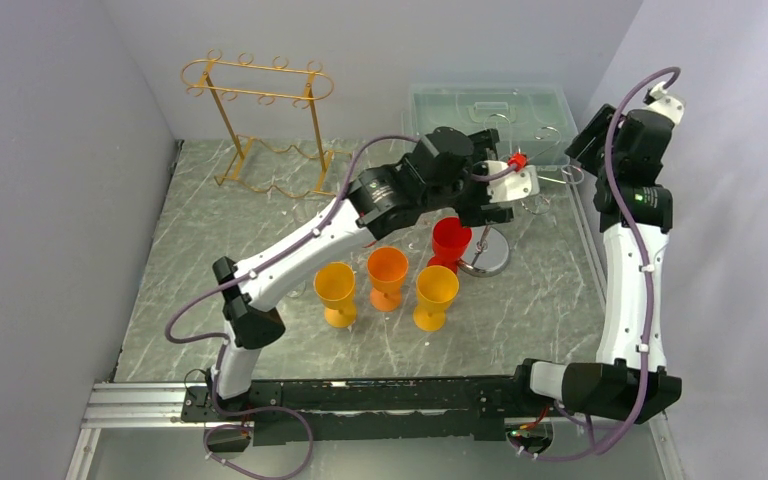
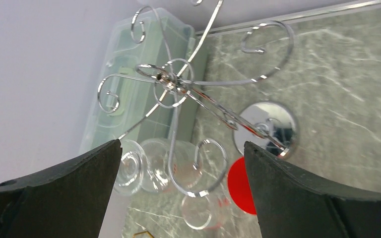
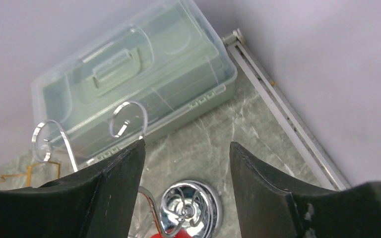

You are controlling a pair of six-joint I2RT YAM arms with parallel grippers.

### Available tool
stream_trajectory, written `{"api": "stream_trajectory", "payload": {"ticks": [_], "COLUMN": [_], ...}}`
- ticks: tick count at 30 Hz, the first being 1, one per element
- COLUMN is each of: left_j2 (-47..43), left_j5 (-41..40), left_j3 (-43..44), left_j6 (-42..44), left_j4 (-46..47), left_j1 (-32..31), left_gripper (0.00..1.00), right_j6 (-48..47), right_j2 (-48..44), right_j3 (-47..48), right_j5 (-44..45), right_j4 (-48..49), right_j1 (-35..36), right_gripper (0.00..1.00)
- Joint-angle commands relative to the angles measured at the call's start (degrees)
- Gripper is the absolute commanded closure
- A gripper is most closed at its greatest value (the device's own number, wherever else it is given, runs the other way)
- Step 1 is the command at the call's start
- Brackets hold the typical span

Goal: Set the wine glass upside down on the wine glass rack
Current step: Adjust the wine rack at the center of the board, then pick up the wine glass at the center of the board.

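Left fingers [image 2: 182,145] wide apart and empty, hovering over the chrome wine glass rack [image 2: 164,78]. Right fingers [image 3: 187,145] also apart, nothing clamped, with curled rack hooks just beside the left one. One clear glass hangs under the hooks, foot up; another stands on the surface. The red wine glass [image 1: 450,238] stands on the surface [image 1: 210,260] just beside the rack's round base [image 1: 490,250]. Three orange glasses [image 1: 387,272] stand upright in a row nearer the arms. Clear plastic box [image 1: 490,115] at back, lid shut, contents not readable. Gold rack [image 1: 260,90] back left.
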Motion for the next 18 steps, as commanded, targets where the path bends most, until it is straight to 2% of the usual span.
{"api": "stream_trajectory", "payload": {"ticks": [1,4,8,13,18], "left_j2": [-9.35,-15.3,-22.74,-32.77,-41.91], "left_j5": [8.23,10.49,9.26,11.9,11.59], "left_j3": [1.6,-2.74,-7.51,-16.7,-27.57], "left_j6": [-5.22,-5.07,-6.35,-7.76,-6.34], "left_j4": [-8.24,-10.36,-14.2,-16.03,-14.93], "left_j1": [-0.03,0.2,2.08,13.51,23.94], "left_gripper": [0.01,0.01,0.01,0.01,0.0], "right_j6": [1.09,1.67,1.62,0.1,1.58], "right_j2": [-2.32,-4.8,-8.94,-10.08,-10.0], "right_j3": [7.0,8.71,9.52,11.38,7.82], "right_j5": [-0.99,-2.13,-0.97,12.14,20.33], "right_j4": [-2.37,-4.1,-6.85,-13.49,-19.01], "right_j1": [-0.2,0.69,6.51,28.73,46.16], "right_gripper": [0.34,0.32,0.32,0.32,0.33]}}
